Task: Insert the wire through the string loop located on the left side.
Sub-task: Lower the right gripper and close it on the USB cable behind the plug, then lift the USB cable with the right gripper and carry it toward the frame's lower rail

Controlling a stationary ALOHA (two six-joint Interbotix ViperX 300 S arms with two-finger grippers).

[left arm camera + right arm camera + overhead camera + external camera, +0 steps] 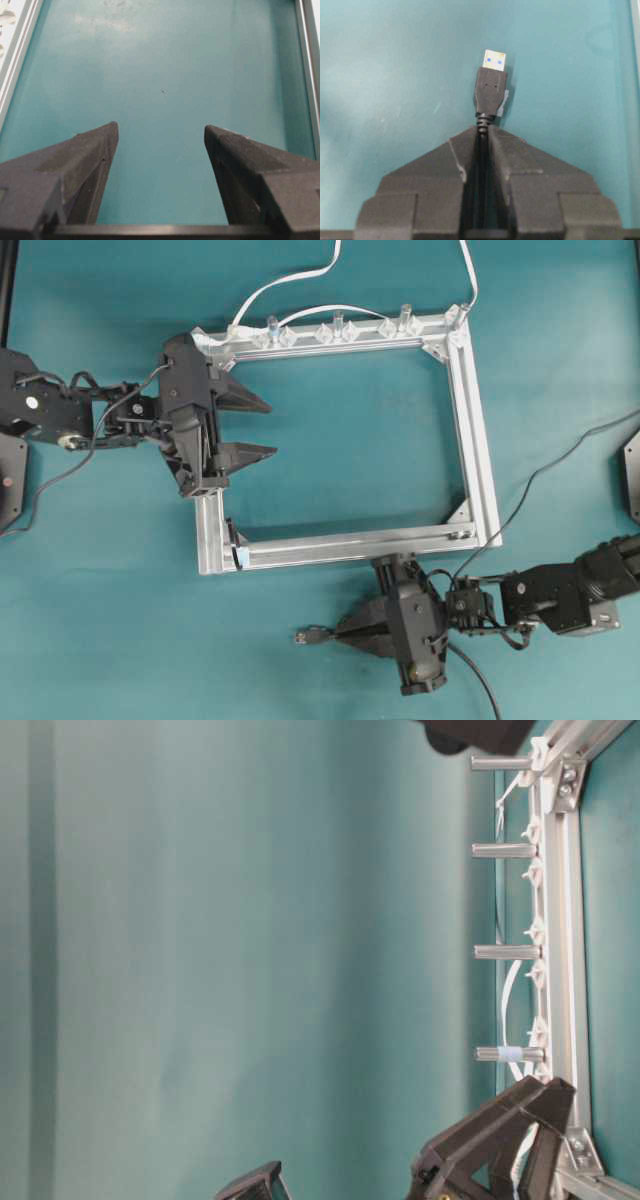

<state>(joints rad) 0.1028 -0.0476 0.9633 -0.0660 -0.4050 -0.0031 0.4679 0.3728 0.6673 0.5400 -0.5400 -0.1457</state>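
Right gripper (pixel 483 131) is clamped on the thin black wire (pixel 482 125) just behind its plug, near the rectangular aluminium frame (pixel 478 440). Left gripper (pixel 262 427) gapes wide, empty, over the frame's left side.

Left pincer (pixel 262 427) gapes wide; right pincer (pixel 338 635) is pinched closed.

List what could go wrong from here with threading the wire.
1. The right gripper pinches the wire just behind the plug, so the long slack trailing behind may drag or snag on the frame.
2. The loop at the frame's lower-left corner is tiny; the plug could miss it or push it aside.
3. The open left gripper hovers nearby, so the arms may crowd each other.
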